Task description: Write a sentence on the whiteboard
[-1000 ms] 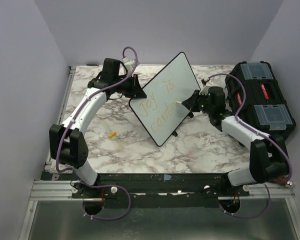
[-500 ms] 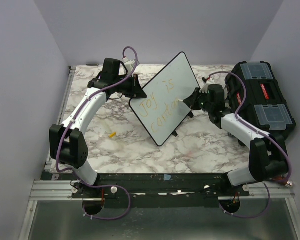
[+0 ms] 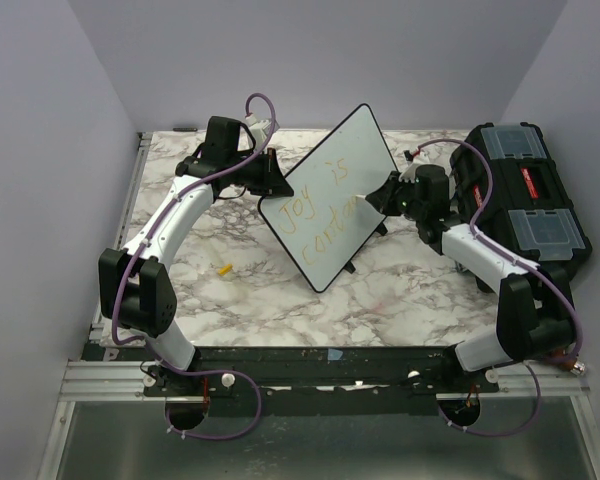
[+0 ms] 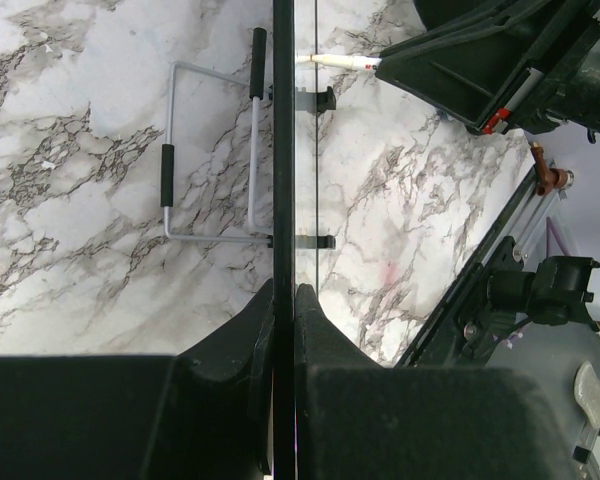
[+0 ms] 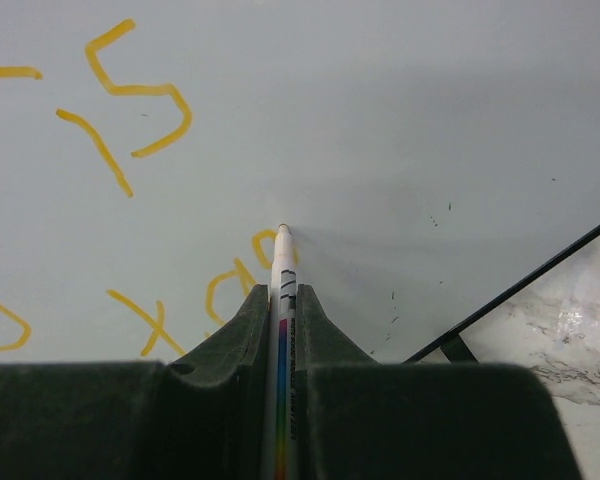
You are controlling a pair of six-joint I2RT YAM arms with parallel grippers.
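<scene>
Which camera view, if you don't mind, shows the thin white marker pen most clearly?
The right wrist view: the thin white marker pen sits centred in the right gripper, tip at the white whiteboard. The top external view shows a pale sliver; the left wrist view shows its front part side-on.

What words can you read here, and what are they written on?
"Joy is": the sentence's top line, yellow, on the whiteboard.
"conta": its second line; the end by the marker tip is unclear.
Print on the marker barrel: too small to read.
Red labels on the black toolbox: too blurred to read.
</scene>
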